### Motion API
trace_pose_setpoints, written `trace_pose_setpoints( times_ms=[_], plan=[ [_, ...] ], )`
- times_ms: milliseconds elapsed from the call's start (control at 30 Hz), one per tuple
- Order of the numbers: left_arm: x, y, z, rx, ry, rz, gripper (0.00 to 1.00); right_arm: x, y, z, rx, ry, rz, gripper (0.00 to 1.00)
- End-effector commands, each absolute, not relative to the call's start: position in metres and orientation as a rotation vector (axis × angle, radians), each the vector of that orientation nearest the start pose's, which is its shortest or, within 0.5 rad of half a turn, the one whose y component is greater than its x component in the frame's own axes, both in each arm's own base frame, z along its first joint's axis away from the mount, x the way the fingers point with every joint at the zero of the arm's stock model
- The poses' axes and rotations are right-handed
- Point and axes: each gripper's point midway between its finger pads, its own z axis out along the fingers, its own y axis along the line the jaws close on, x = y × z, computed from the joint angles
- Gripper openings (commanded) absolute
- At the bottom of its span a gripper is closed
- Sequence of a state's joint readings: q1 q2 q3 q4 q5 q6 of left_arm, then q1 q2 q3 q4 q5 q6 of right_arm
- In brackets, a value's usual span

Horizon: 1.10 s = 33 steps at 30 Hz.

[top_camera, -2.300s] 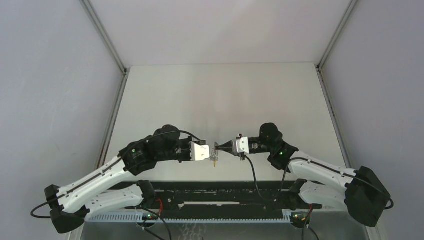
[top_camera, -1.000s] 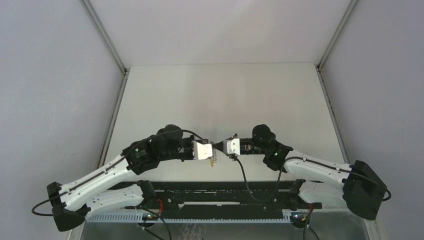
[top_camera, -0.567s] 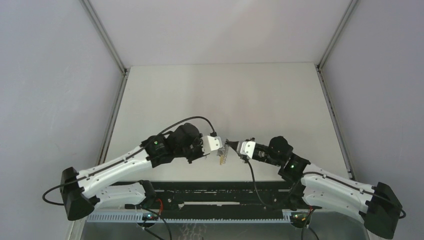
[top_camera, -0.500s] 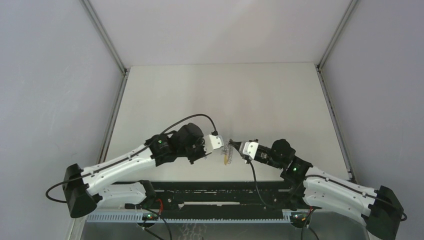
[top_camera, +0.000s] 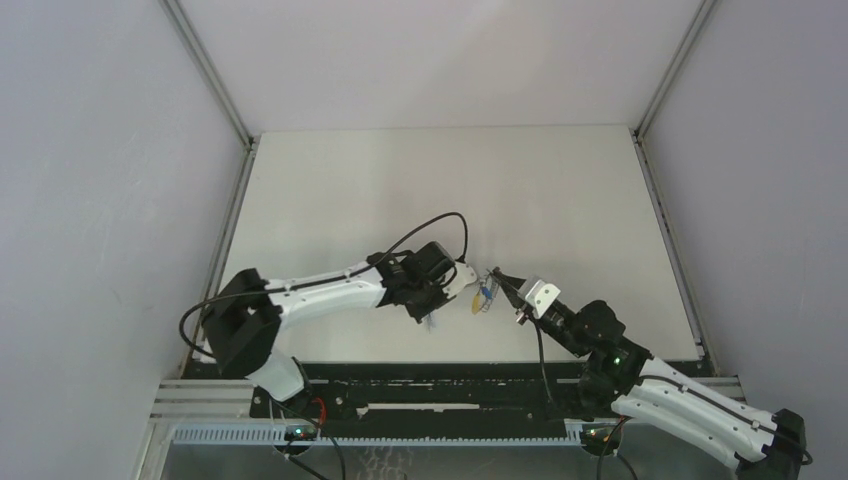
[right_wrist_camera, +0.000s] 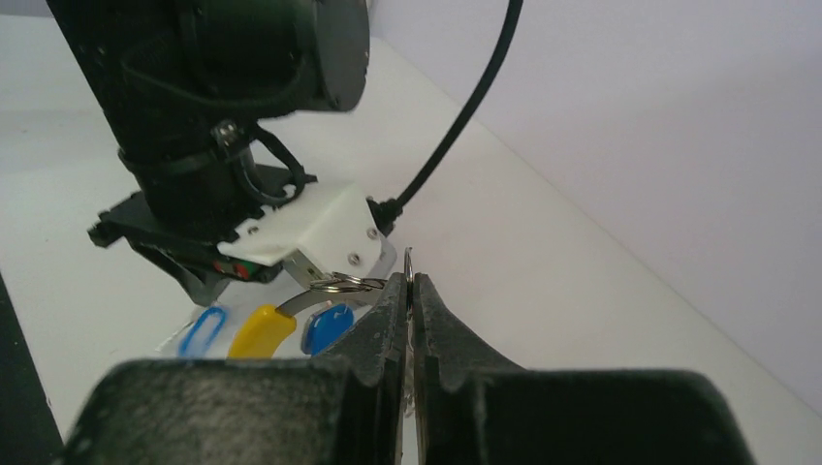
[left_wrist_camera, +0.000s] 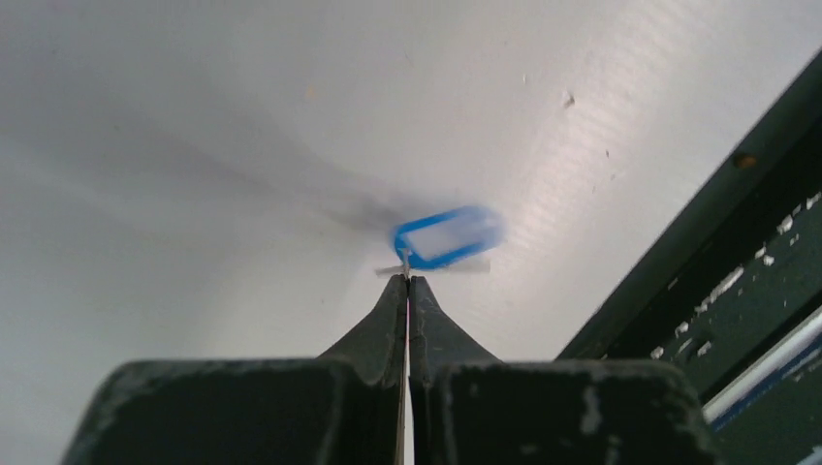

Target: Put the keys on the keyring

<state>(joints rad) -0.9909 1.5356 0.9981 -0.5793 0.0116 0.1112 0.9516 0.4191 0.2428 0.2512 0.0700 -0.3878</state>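
The keyring is a small silver loop held high over the table by my right gripper, near the front middle. In the right wrist view the keyring carries a blue-headed key and a yellow-headed piece, with a blue-framed tag apart from it. My right gripper is shut on a thin silver ring edge and also shows from above. My left gripper is shut on the thin silver end of the blurred blue-framed tag, which shows just beyond its tips. It also shows from above.
The white table has grey walls at the left, right and back. The black rail with both arm bases runs along the near edge and shows at the right of the left wrist view. The left arm's cable arches above its wrist.
Both grippers and the key cluster have moved right and slightly away from the rail. The left arm has stretched out to the right; the right arm has drawn back towards its base.
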Motion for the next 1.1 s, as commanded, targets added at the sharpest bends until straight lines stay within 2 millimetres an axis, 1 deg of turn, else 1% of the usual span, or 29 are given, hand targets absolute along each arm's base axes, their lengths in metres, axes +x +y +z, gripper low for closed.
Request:
trace_pose_setpoints(
  times_ms=[0,67,167,333,500,667,733,833,900,1067],
  plan=[
    [0.208,-0.303,0.068,1.353,2.298,-0.302,0.0,0.189,0.203,0.229,-0.785,1.212,0.403,0.0],
    [0.216,-0.309,0.064,1.346,2.304,-0.3,0.0,0.189,0.202,0.229,-0.775,1.213,0.4,0.0],
    [0.23,-0.317,0.06,1.319,2.298,-0.316,0.03,0.19,0.2,0.228,-0.763,1.216,0.395,0.0],
    [0.239,-0.325,0.052,1.311,2.309,-0.333,0.05,0.191,0.199,0.224,-0.759,1.222,0.392,0.0],
    [0.245,-0.323,0.043,1.264,2.338,-0.327,0.05,0.191,0.2,0.221,-0.761,1.227,0.39,0.0],
    [0.252,-0.318,0.036,1.19,2.342,-0.329,0.09,0.192,0.201,0.217,-0.765,1.234,0.388,0.0],
    [0.256,-0.32,0.037,1.163,2.329,-0.33,0.13,0.193,0.201,0.215,-0.77,1.238,0.386,0.0],
    [0.259,-0.323,0.044,1.119,2.295,-0.363,0.2,0.193,0.202,0.211,-0.775,1.247,0.385,0.0],
    [0.258,-0.323,0.053,1.086,2.258,-0.39,0.27,0.193,0.202,0.21,-0.777,1.25,0.386,0.0],
    [0.25,-0.309,0.073,0.99,2.172,-0.436,0.36,0.192,0.204,0.209,-0.786,1.245,0.391,0.0]
  ],
)
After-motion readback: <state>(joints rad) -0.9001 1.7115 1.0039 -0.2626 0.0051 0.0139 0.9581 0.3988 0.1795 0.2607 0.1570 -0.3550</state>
